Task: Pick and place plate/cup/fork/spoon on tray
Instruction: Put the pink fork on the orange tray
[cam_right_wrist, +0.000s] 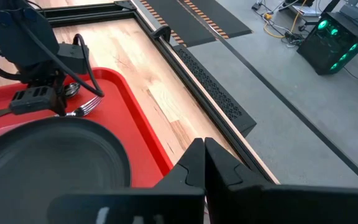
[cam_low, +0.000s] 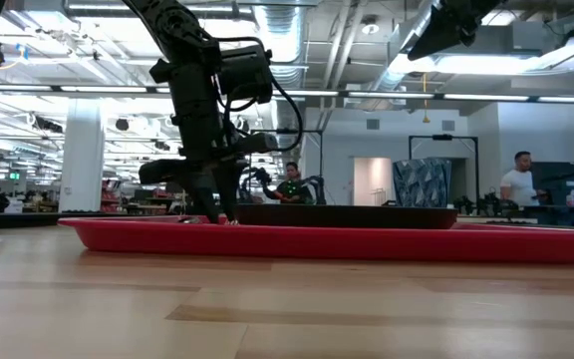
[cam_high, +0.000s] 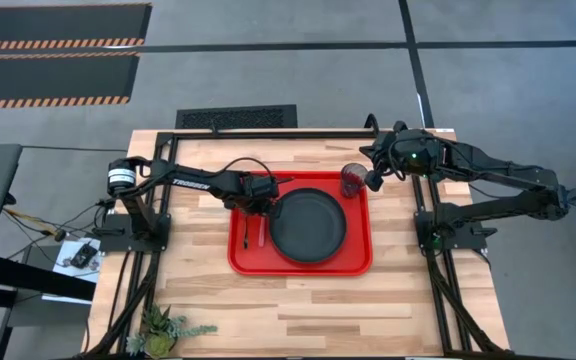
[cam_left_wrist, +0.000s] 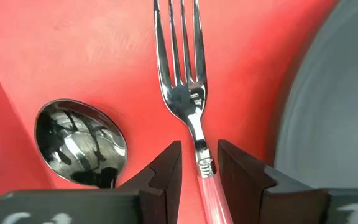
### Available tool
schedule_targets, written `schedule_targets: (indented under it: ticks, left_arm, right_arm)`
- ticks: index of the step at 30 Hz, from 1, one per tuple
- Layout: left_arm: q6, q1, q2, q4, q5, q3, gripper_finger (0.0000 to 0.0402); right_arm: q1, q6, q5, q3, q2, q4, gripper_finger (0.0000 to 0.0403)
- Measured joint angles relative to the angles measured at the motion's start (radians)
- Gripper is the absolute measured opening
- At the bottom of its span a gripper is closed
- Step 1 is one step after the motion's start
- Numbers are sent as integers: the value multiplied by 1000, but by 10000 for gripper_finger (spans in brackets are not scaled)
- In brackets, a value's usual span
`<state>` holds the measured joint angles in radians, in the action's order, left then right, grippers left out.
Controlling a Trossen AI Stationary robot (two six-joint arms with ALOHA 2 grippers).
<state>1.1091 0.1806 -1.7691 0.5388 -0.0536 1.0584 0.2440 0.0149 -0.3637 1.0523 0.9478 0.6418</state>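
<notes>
Now down on the tray (cam_high: pixel 298 268) with the left claw (cam_left_wrist: pixel 199 163), fingers (cam_left_wrist: pixel 166 171) spread a little on both sides of the fork (cam_left_wrist: pixel 188 93), close to the neck where the metal joins the pink handle; cannot tell if really pinching or already loose. Fork flat on the red floor near the tray's left rim, tines toward the spoon's bowl side, spoon (cam_left_wrist: pixel 81 143) just beside it, plate (cam_high: pixel 308 225) filling the tray's middle, cup (cam_high: pixel 353 180) upright at the tray's far right corner. Probably the placing of the fork, so nearly finished. Light, stiff and thin, this fork, and likely slippery on the polished metal; better taken at the handle than at the tines. Right claw (cam_right_wrist: pixel 204 163) raised over the worktop's right far side, near the cup, fingers pressed together on nothing.
</notes>
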Motion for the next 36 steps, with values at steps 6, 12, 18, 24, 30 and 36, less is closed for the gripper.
schedule_targets:
  ticks: [6, 12, 18, 24, 30, 36]
  left_arm:
    - [-8, -3, 0, 0, 19, 0, 87]
    - [-20, -6, -12, -25, 20, 2, 87]
    - [-5, -7, -34, -34, 30, 3, 87]
    - [4, -8, -34, -5, 30, 1, 87]
    - [51, -8, -33, 11, 30, 1, 85]
    - [98, -8, -31, 35, 30, 1, 58]
  right_arm:
    - [0, 0, 0, 0, 0, 0, 11]
    - [0, -11, 0, 0, 0, 0, 11]
    - [0, -16, 0, 0, 0, -3, 11]
    - [0, -17, 0, 0, 0, -8, 11]
    - [1, -23, 0, 0, 0, -10, 10]
    - [1, -23, 0, 0, 0, -10, 11]
